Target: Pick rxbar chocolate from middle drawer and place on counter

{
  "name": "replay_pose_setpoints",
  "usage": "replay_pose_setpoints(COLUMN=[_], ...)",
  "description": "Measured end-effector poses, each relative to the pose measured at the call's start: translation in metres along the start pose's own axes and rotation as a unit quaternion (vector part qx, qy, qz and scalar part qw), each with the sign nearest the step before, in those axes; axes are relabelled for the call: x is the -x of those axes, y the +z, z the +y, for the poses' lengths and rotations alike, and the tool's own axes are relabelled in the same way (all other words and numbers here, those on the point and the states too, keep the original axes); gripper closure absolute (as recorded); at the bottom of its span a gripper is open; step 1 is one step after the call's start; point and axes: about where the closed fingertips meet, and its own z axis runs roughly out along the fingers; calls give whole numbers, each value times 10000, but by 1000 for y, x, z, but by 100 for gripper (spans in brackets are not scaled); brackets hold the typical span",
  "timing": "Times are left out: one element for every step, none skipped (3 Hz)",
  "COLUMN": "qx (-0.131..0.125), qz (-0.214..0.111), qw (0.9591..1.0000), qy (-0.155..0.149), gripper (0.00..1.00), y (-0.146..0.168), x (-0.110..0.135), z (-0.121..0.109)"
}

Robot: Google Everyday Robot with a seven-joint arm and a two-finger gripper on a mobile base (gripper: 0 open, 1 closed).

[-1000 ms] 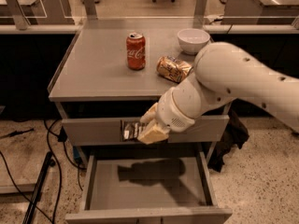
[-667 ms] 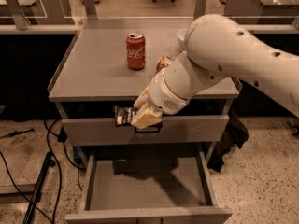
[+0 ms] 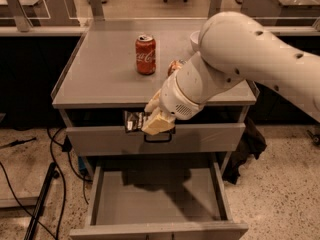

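My gripper (image 3: 150, 120) is shut on the rxbar chocolate (image 3: 133, 121), a small black-wrapped bar with white lettering. It holds the bar in the air in front of the top drawer front, just below the counter's front edge. The counter (image 3: 100, 79) is the broad grey cabinet top behind and above it. The middle drawer (image 3: 155, 204) is pulled open below, and its grey floor is bare. My large white arm reaches in from the right and hides the counter's right part.
A red Coca-Cola can (image 3: 145, 54) stands upright on the counter. A crushed tan can (image 3: 175, 67) and a white bowl (image 3: 195, 39) are partly hidden behind my arm. The top drawer front has a black loop handle (image 3: 158, 138). Cables lie on the floor at the left.
My gripper has risen and moved left with the bar, from in front of the top drawer front towards the counter's front edge. The arm now covers more of the counter's right side.
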Motion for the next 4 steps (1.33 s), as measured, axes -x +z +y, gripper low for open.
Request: replay_pose_setpoints(qx=[-155,-248,-275,-253], qz=[97,172,169,146], qw=[9997,9990,9987,9986], qy=[-174,-315,-405,-446], gripper=[100,100,100,100], y=[-5,-3,8,23], x=[7,15,23,29], z=[-20,-51,-81,-106])
